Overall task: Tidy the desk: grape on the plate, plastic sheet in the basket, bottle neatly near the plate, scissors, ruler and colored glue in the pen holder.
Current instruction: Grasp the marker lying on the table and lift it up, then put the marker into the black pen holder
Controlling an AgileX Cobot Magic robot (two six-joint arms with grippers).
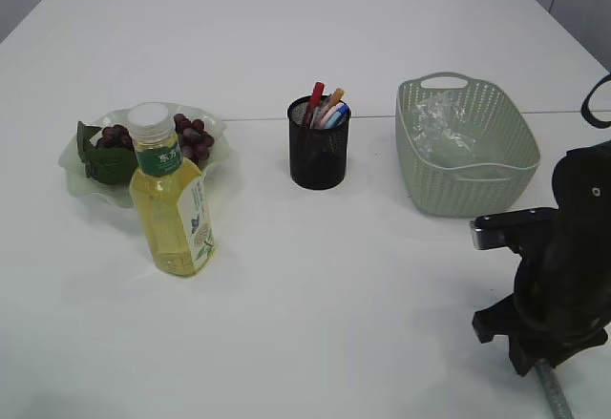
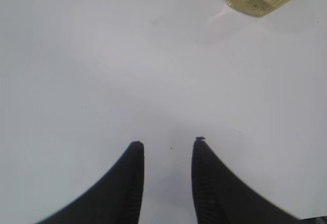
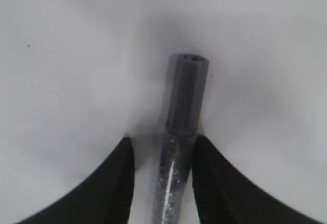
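**A:** What lies closest to the lens?

**B:** The right gripper (image 3: 162,145), low over the white table (image 1: 315,324) at the front right. Between its jaws lies a glitter glue pen (image 3: 180,142), grey cap pointing away. The black fingers (image 3: 115,183) flank the barrel; whether they press it I cannot tell.

**A:** And the other tool?

**B:** The left gripper (image 2: 167,143) hangs above bare tabletop, jaws parted, nothing in them. The bottle's base shows at the top of its view.

**A:** The rest?

**B:** The bottle (image 1: 172,199) of yellow drink stands upright just in front of the plate (image 1: 81,166), where the grapes (image 1: 191,137) rest. The black mesh pen holder (image 1: 319,147) sits mid-table with coloured items inside. The crumpled plastic sheet (image 1: 441,123) is in the green basket (image 1: 468,185).
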